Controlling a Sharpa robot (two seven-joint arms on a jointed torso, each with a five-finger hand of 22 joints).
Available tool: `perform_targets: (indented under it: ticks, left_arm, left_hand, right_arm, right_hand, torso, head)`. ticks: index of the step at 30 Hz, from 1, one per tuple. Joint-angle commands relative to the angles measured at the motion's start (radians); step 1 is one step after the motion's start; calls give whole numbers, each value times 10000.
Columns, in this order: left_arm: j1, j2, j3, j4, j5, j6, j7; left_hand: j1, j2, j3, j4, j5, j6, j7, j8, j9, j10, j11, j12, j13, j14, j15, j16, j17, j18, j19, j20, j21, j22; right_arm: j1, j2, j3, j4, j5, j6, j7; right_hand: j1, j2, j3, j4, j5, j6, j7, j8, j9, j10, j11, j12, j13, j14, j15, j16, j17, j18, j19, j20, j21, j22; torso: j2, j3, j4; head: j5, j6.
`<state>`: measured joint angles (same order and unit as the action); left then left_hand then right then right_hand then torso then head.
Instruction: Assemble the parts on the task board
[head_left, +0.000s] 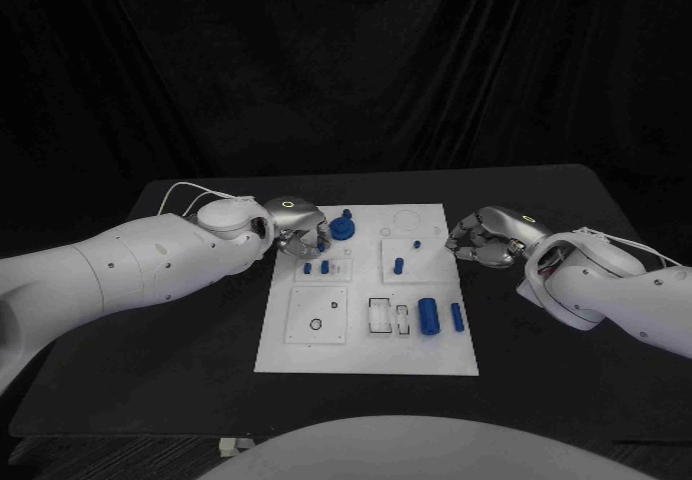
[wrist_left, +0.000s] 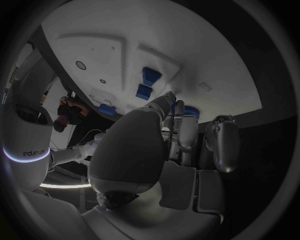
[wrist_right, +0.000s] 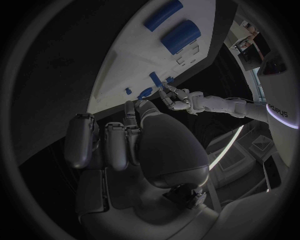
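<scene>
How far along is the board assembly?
Early, as far as I can tell. Done: a few small parts stand in the task board's far blocks. In hand: nothing plainly; the left hand hovers at the far left corner, fingers near the knob, grasp unclear. The right hand waits curled off the right edge. Left: the big cylinder and slim pin lie loose near the front.

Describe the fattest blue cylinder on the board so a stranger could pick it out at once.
Start at the white task board mid-table and go to its near right corner. Two blue parts lie there side by side; take the thick cylinder, not the thin rod right of it.
</scene>
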<state>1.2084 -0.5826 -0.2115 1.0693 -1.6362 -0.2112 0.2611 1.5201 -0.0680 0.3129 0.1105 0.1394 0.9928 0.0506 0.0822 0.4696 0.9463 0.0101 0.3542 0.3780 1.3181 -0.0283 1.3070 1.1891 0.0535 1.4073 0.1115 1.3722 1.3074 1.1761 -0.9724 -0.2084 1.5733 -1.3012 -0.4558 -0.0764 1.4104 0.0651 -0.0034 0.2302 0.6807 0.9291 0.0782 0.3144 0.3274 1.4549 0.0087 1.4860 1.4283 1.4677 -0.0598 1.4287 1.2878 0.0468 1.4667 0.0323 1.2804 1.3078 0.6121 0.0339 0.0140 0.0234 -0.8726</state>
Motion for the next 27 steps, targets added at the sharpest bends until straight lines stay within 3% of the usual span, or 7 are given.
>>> perform_targets:
  ticks: [1,3,8,13,23,27]
  left_arm:
    - [-32,14,0,8,-19,341,-140]
    - [-34,5,0,-2,-19,390,-176]
    - [-37,-24,0,-5,-19,328,-268]
    - [-39,-36,0,-35,-19,190,-373]
    - [-42,-213,0,-144,-19,-779,-343]
    - [-41,-309,0,-312,-19,-1166,-198]
  left_hand:
    - [-168,-126,-95,39,-25,-472,-157,-217,-120,-236,31,-194,-89,-142,16,-113,-80,-6,-107,18,-104,1919]
    - [-278,-214,-128,103,-70,-1023,-387,-221,-269,-359,170,-295,-152,-191,106,-149,-126,1,-135,28,-151,1910]
    - [-446,-363,-196,219,-227,-2165,-810,-211,-722,-783,268,-491,-248,-318,186,-242,-262,42,-268,55,-366,1856]
    - [-511,-372,-292,258,-319,-2858,-976,-212,-1006,-1020,372,-505,-236,-337,277,-241,-275,45,-268,67,-403,1855]
    - [-481,-274,-291,275,-323,-2826,-1010,-107,-1110,-871,341,-345,-166,-347,275,-245,-298,52,-280,71,-446,1847]
    - [-490,-252,-298,301,-279,-2558,-917,1,-1134,-901,298,-296,-138,-501,246,-394,-493,90,-406,72,-623,1795]
  right_arm:
    - [-26,-3,6,12,-21,45,-162]
    - [-26,-2,6,10,-21,46,-164]
    - [-27,-1,6,5,-21,50,-170]
    - [-27,1,6,4,-21,55,-173]
    - [-21,-55,7,49,-21,-34,-203]
    - [62,-136,8,139,-21,-118,-260]
  right_hand:
    - [67,49,89,3,26,60,23,4,14,280,-93,-31,-294,517,-85,-52,-11,162,36,83,-15,1791]
    - [67,49,89,3,26,60,23,4,14,280,-93,-31,-294,517,-85,-52,-11,162,36,83,-15,1791]
    - [67,49,89,3,26,60,23,4,14,280,-93,-31,-294,517,-85,-52,-11,162,36,83,-15,1791]
    - [67,49,89,3,26,60,23,4,14,280,-93,-31,-294,517,-85,-52,-11,162,36,83,-15,1791]
    - [64,44,101,-3,25,63,22,5,17,220,-94,-92,-413,511,-86,-70,-47,167,28,81,-39,1784]
    - [90,-111,269,-113,-17,78,10,24,69,-511,-117,-1030,-1810,455,-104,-230,-312,228,-81,67,-358,1695]
  torso:
    - [-5,1,2]
    - [-5,2,4]
    - [-7,1,5]
    - [-2,0,5]
    - [-6,-1,7]
    - [-4,-4,3]
  head:
    - [2,0]
    - [12,0]
    - [19,0]
    - [34,0]
    - [89,0]
    - [108,0]
